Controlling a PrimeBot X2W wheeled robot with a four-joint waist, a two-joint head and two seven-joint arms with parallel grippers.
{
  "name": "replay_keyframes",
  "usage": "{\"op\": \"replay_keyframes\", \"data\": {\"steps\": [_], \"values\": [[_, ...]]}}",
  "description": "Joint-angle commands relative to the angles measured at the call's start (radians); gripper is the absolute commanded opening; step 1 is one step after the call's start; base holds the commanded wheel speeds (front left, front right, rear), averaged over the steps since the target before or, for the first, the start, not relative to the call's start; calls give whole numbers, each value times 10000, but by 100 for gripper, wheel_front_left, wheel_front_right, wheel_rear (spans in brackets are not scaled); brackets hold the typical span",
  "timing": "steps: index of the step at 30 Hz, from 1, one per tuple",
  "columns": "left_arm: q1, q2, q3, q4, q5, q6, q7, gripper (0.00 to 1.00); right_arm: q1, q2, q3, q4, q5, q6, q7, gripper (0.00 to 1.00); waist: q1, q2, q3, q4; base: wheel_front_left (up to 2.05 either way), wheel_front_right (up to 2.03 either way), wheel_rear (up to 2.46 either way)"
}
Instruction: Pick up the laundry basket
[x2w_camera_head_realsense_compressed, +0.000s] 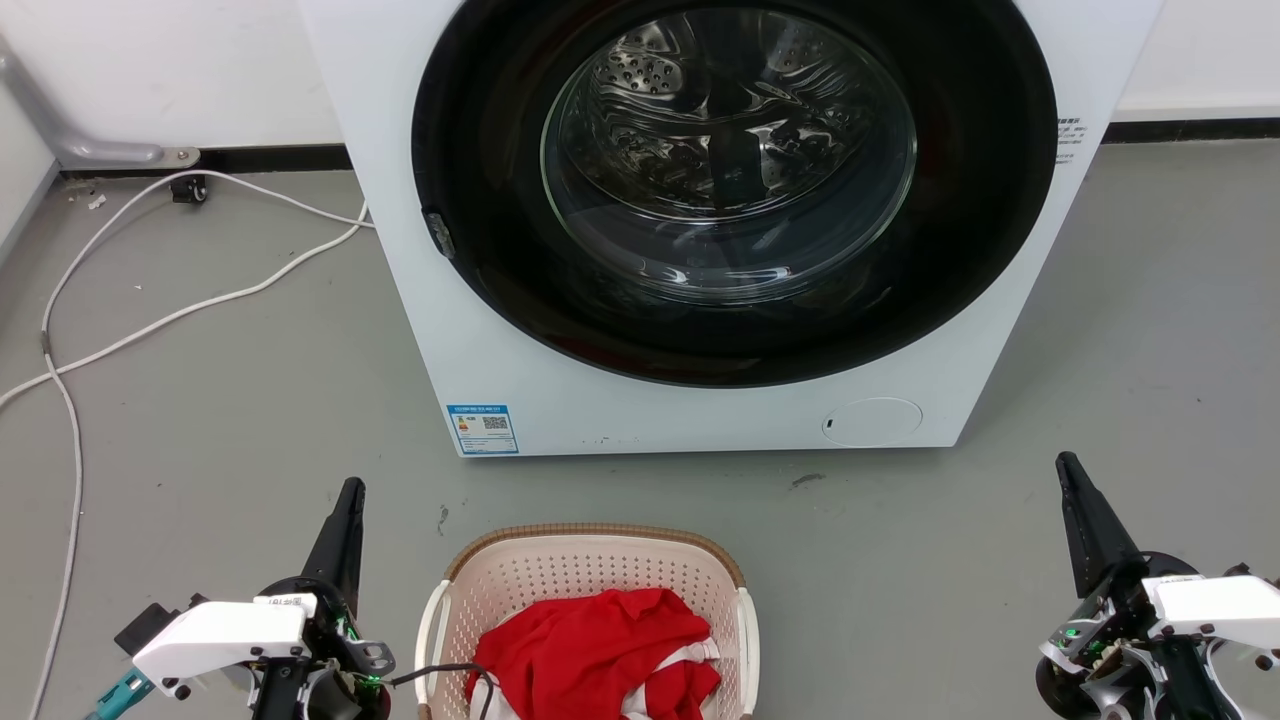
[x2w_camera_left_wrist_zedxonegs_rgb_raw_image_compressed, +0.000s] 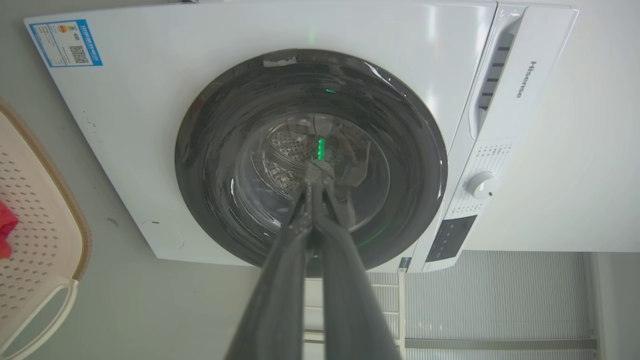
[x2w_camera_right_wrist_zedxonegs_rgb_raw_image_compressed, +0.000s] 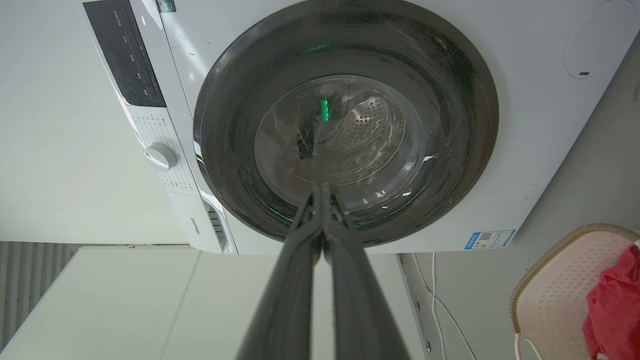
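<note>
The laundry basket (x2w_camera_head_realsense_compressed: 590, 572) sits on the near floor between the left gripper (x2w_camera_head_realsense_compressed: 351, 488) and the right gripper (x2w_camera_head_realsense_compressed: 1066, 464), both closed and empty.

On the floor (x2w_camera_head_realsense_compressed: 250, 420), the laundry basket (x2w_camera_head_realsense_compressed: 590, 572) sits at 6 o'clock with a cloth (x2w_camera_head_realsense_compressed: 590, 650) in it. The washing machine (x2w_camera_head_realsense_compressed: 430, 300) stands behind it at 12 o'clock. The left gripper (x2w_camera_head_realsense_compressed: 350, 492) is near the basket at 8 o'clock, and the right gripper (x2w_camera_head_realsense_compressed: 1068, 468) is well apart at 4 o'clock.

Basket (x2w_camera_head_realsense_compressed: 590, 575): matt cream plastic, perforated; rim (x2w_camera_head_realsense_compressed: 600, 530) moulded in a brown woven texture. Cloth (x2w_camera_head_realsense_compressed: 590, 655): soft red fabric, creased. Washer (x2w_camera_head_realsense_compressed: 700, 415): smooth glossy white casing; door (x2w_camera_head_realsense_compressed: 730, 200) of reflective glass; drum (x2w_camera_head_realsense_compressed: 650, 70) of shiny perforated metal. Floor (x2w_camera_head_realsense_compressed: 250, 400): matt grey, smooth.
</note>
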Motion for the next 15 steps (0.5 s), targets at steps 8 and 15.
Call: {"op": "replay_keyframes", "data": {"steps": [8, 15], "values": [[-82, -9, 23, -35, -4, -46, 22, 0, -109, 24, -16, 9, -38, 0, 23, 0, 0, 0, 0, 0, 0, 0, 0], [-82, -9, 23, -35, -4, -46, 22, 0, -109, 26, -18, 9, -41, 0, 26, 0, 0, 0, 0, 0, 0, 0, 0]]}}
